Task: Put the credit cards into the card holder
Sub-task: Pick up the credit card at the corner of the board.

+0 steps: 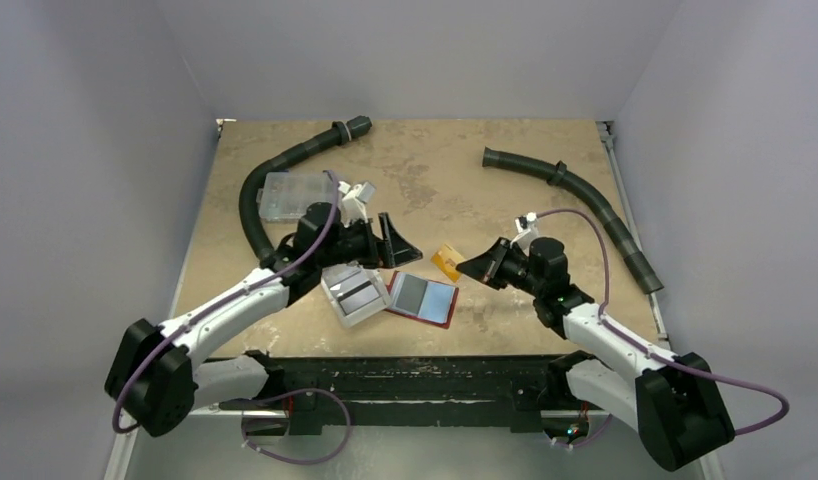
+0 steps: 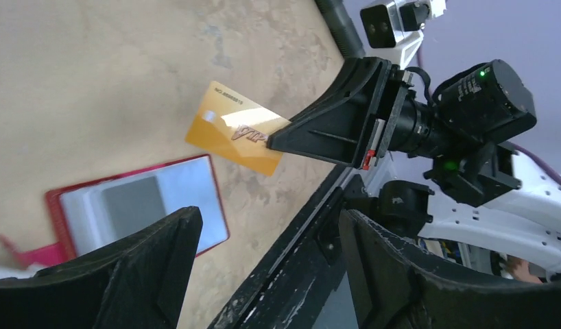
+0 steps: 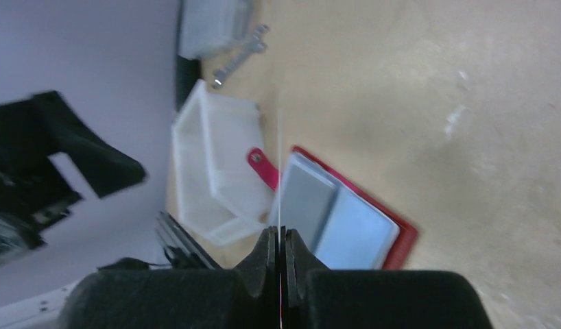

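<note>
The red card holder lies open on the table near the front edge. In it rest a grey card and a light blue card. My right gripper is shut on a yellow credit card, held just right of and above the holder. The left wrist view shows that yellow card pinched at one corner by the right gripper. In the right wrist view the card is edge-on between the shut jaws, over the holder. My left gripper hangs open and empty behind the holder.
A white bin sits against the holder's left side. A clear compartment box stands at the back left beside a black hose. Another black hose curves along the right. The table's black front rail runs below.
</note>
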Robot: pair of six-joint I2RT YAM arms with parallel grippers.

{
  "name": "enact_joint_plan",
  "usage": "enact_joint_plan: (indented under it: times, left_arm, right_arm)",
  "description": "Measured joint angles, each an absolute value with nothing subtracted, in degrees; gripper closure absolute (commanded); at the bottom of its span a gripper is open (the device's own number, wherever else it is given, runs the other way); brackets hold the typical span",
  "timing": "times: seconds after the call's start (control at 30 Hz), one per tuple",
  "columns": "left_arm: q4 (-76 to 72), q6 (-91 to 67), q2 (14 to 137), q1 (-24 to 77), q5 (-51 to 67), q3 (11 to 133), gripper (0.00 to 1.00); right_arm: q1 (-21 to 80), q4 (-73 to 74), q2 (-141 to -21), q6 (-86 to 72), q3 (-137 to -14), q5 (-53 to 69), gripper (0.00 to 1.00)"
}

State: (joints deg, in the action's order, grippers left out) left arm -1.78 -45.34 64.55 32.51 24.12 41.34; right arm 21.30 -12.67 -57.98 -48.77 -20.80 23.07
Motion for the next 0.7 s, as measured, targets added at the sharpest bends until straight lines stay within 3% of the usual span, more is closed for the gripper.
enact_joint_plan:
  times: [0.27,0.53,0.7]
  left_arm:
    - [-23.24,-53.60,76.49,37.65,27.53,38.33,0.23]
    - [-36.21,-60.29,81.97,39.13,28.82,37.80,0.39]
    - [-46.39,-65.32,85.34,39.13,28.99,37.60,0.58]
  right_arm:
    - [21.23,-42.37,-56.97,-66.35,-10.52,25.10,1.00]
    - [21.23,-57.71,-58.17,-74.17,-8.97,24.16,1.00]
    - [21.26,-63.31,-60.93,-77.23,-8.97,23.70,1.00]
